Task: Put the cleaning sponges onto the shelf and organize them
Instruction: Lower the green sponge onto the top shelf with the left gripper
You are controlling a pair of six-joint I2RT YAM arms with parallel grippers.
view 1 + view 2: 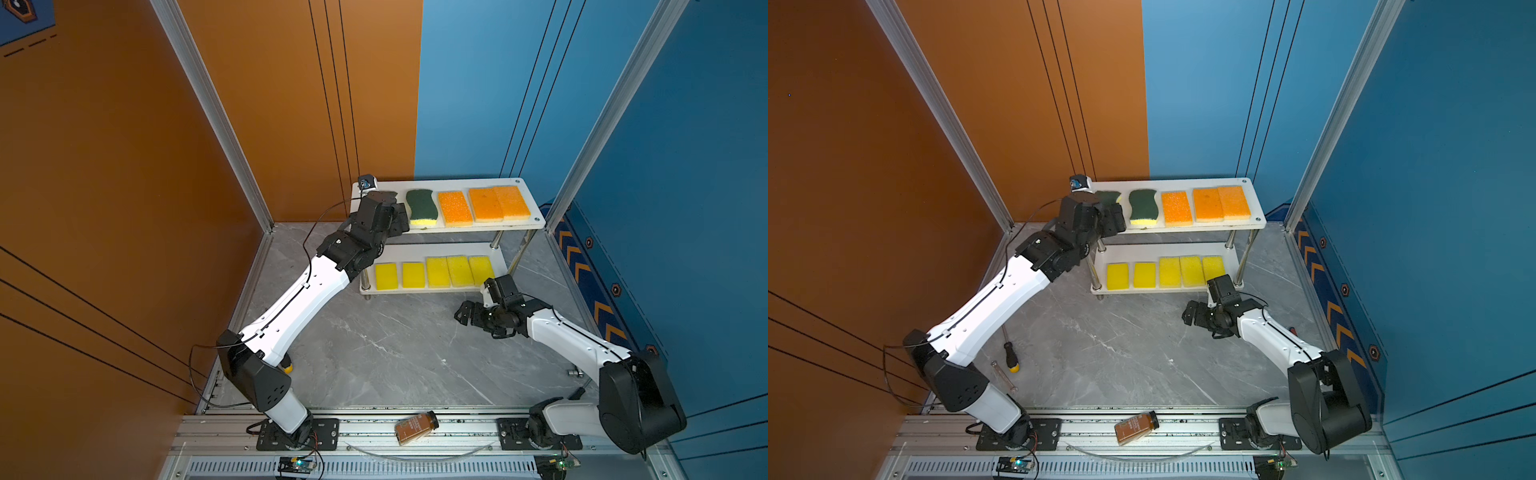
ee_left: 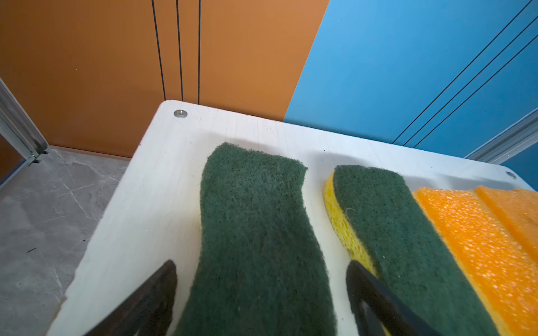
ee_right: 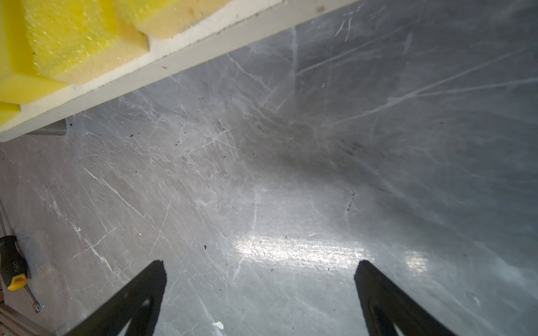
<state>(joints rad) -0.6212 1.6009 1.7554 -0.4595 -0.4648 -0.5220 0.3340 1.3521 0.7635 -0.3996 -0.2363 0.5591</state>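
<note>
The shelf (image 1: 457,185) stands at the back, its top board (image 2: 163,180) white with screw heads. My left gripper (image 2: 262,276) is open over that board's left end, its fingers (image 2: 163,291) either side of a wavy green-topped sponge (image 2: 256,227) with a gap on both sides. A second green sponge (image 1: 422,208) and three orange sponges (image 1: 485,204) lie to its right. Several yellow sponges (image 1: 437,272) line the lower board (image 1: 432,291). My right gripper (image 1: 463,313) hangs open and empty above the grey floor (image 3: 262,174), in front of the shelf's right end.
A brown bottle (image 1: 417,427) with a black cap lies on the front rail. A screwdriver (image 1: 1011,357) with a black and yellow handle lies on the floor beside the left arm. Aluminium posts (image 1: 208,112) and orange and blue walls close in the back and sides.
</note>
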